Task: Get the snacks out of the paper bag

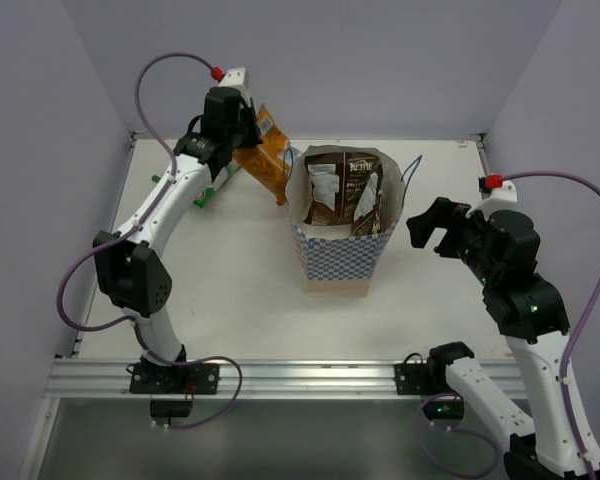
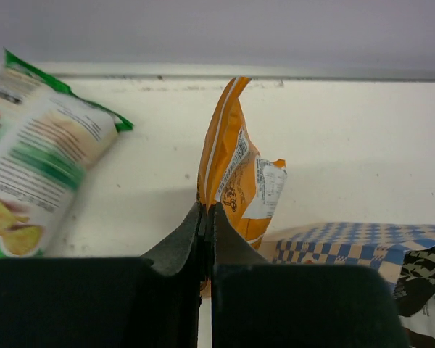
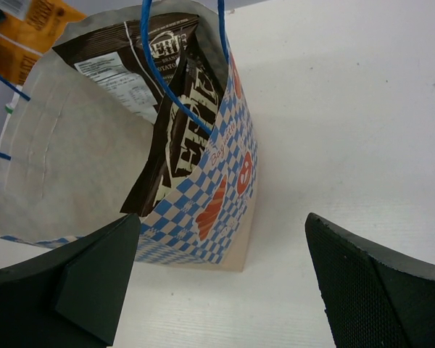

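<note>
The paper bag [image 1: 340, 255] stands upright mid-table, blue-and-white checked, open at the top; it also shows in the right wrist view [image 3: 217, 196] and the left wrist view [image 2: 348, 243]. Two dark brown packets [image 1: 342, 190] stand inside it [image 3: 181, 109]. My left gripper [image 1: 242, 135] [image 2: 206, 210] is shut on the orange packet [image 1: 265, 165] [image 2: 235, 167], held just left of the bag's far rim. The green and white packet [image 1: 212, 190] [image 2: 36, 181] lies on the table at back left. My right gripper [image 1: 430, 228] [image 3: 221, 217] is open and empty, right of the bag.
The white table [image 1: 230, 290] ends at a back wall close behind the left gripper and at a metal rail [image 1: 300, 375] along the near edge. The bag's blue string handles [image 3: 170, 80] arch over its opening.
</note>
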Robot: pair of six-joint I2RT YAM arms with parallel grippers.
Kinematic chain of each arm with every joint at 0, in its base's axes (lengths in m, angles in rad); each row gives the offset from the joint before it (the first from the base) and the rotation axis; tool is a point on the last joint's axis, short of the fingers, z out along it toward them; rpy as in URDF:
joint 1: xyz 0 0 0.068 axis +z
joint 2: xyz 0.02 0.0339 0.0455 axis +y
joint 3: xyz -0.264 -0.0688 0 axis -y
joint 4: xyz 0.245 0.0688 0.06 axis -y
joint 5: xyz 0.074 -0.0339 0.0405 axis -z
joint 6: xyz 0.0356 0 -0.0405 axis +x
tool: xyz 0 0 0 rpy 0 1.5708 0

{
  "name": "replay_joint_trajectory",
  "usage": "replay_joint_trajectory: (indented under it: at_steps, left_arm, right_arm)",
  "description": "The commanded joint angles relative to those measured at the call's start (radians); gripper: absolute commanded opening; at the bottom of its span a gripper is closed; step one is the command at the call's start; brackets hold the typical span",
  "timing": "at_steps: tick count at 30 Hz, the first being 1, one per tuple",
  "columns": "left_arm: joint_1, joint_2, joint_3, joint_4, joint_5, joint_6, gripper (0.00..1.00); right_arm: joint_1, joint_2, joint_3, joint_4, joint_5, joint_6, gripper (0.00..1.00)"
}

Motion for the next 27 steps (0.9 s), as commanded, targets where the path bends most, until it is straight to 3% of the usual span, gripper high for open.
replay_joint_trajectory:
  at_steps: [1,7,8,11,13,16,20,24,27]
  left_arm:
    - [0.013,-0.049,-0.145,0.209,0.099,-0.159,0.00]
    - [0.084,-0.017,-0.371,0.325,0.064,-0.254,0.01]
    - [0.094,-0.010,-0.390,0.342,0.068,-0.256,0.07]
    - [0.131,0.018,-0.402,0.329,0.071,-0.213,0.40]
    - [0.139,0.027,-0.346,0.270,0.074,-0.173,0.62]
    - [0.139,-0.002,-0.249,0.206,0.077,-0.049,0.86]
    - [0.139,-0.069,-0.120,0.184,0.138,0.081,0.94]
    - [0.127,-0.109,0.015,0.195,0.423,0.190,0.95]
    - [0.067,-0.114,0.125,0.184,0.501,0.255,0.99]
  right_arm:
    - [-0.007,-0.016,-0.012,0.038,-0.025,-0.005,0.99]
    - [-0.005,-0.025,-0.016,0.031,-0.023,0.000,0.99]
    - [-0.005,-0.025,-0.015,0.028,-0.023,0.001,0.99]
    - [-0.005,-0.026,-0.013,0.022,-0.023,0.000,0.99]
    - [-0.005,-0.029,-0.010,0.019,-0.023,0.001,0.99]
    - [-0.005,-0.028,-0.009,0.016,-0.023,0.006,0.99]
    - [-0.005,-0.009,-0.003,0.016,-0.023,0.019,0.99]
    - [-0.005,0.007,0.007,0.018,-0.057,0.029,0.99]
    - [-0.005,0.018,0.014,0.019,-0.066,0.030,0.99]
